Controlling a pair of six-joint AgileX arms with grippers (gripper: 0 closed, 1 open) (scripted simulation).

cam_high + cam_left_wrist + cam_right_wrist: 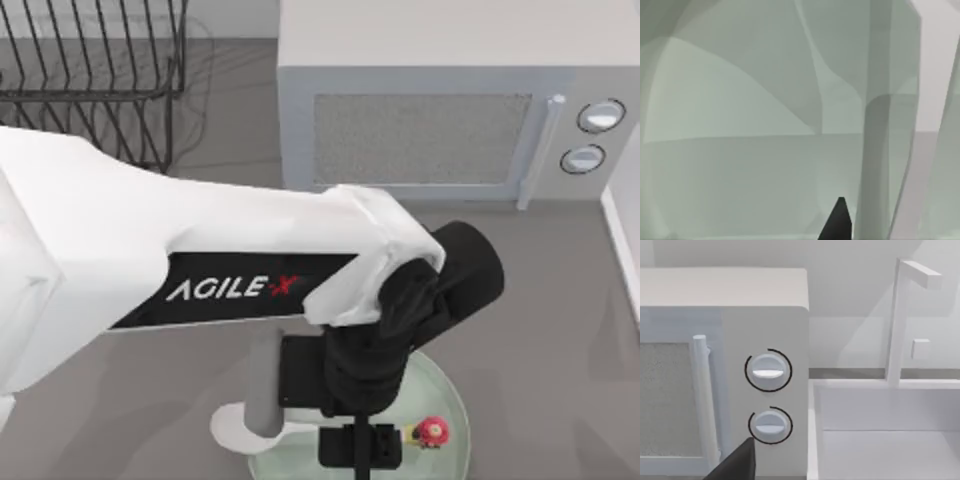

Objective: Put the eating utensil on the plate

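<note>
The pale mint-green plate [452,398] lies at the near edge of the table, right of centre, largely covered by my left arm. The white eating utensil [236,426] rests at the plate's left rim, its broad rounded end on the table side and its white handle running right, over the plate. My left gripper [360,450] hangs low over the plate, right of the utensil. In the left wrist view the gripper [839,222] sits very close to the plate's glassy surface [740,150]. My right gripper [735,465] is parked facing the microwave's knobs.
A white microwave [440,100] stands at the back, its door handle and two knobs [767,371] at its right. A wire dish rack [90,70] fills the back left. A white sink [880,440] with a faucet [900,315] is at the right. A small red-and-yellow item [430,431] lies on the plate.
</note>
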